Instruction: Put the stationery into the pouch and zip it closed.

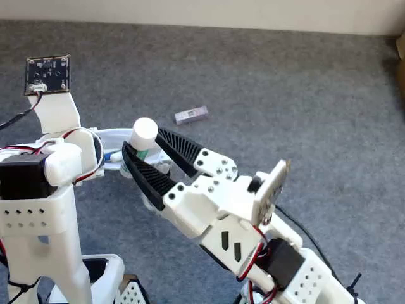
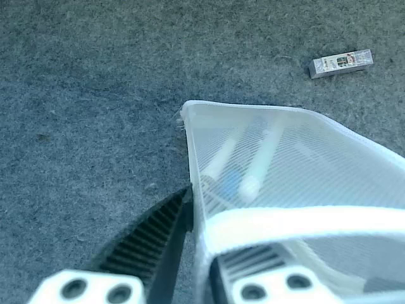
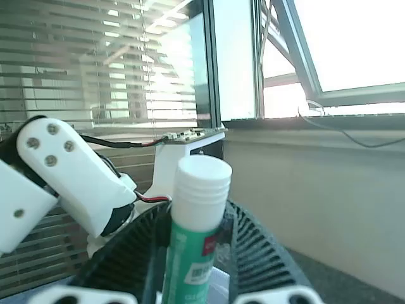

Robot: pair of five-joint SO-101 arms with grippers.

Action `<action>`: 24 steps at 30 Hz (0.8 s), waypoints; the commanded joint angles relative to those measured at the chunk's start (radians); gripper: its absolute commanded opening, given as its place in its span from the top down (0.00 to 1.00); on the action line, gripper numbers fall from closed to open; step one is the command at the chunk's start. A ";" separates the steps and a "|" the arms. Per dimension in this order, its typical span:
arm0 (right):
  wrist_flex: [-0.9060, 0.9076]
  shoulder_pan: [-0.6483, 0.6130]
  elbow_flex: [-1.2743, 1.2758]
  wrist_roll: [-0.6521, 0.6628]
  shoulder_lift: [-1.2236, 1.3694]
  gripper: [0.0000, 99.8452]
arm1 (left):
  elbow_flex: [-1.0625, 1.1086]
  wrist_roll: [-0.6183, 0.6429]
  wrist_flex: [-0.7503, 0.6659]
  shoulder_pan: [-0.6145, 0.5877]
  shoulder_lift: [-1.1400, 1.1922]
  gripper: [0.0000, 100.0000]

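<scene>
1. I read this as an office-type room with a small robotics test spot set up in it.
2. The work surface (image 1: 285,76) is grey, short-pile, carpet-like stuff, and it runs to a pale strip (image 1: 190,12) along its far edge.
3. My right wrist view gives me a large framed window (image 3: 354,44) full of bright daylight, with a sill (image 3: 329,120) and a thin cable (image 3: 364,145) trailing below it.
4. Beside that, horizontal slatted blinds (image 3: 95,69) cover more glazing, office fashion.
5. A plain pale wall (image 3: 316,196) sits under the sill.
6. The arms are white printed parts with bare wires (image 1: 19,150) and an uncased camera board (image 1: 47,75), which is bench-lab kit.
</scene>
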 commanded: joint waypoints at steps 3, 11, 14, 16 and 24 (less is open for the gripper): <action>-0.325 -0.013 0.196 0.124 -0.061 1.00 | -0.022 0.025 -0.002 0.024 -0.016 0.99; -0.504 -0.005 0.325 0.199 -0.024 1.00 | -0.021 0.025 -0.002 0.024 -0.018 0.99; -0.524 0.010 0.277 0.198 0.053 1.00 | -0.021 0.025 -0.002 0.024 -0.018 0.99; -0.542 0.016 0.240 0.198 0.124 1.00 | -0.021 0.025 -0.002 0.024 -0.018 0.99; -0.641 0.104 0.188 0.201 0.348 1.00 | -0.019 0.025 -0.002 0.024 -0.018 0.99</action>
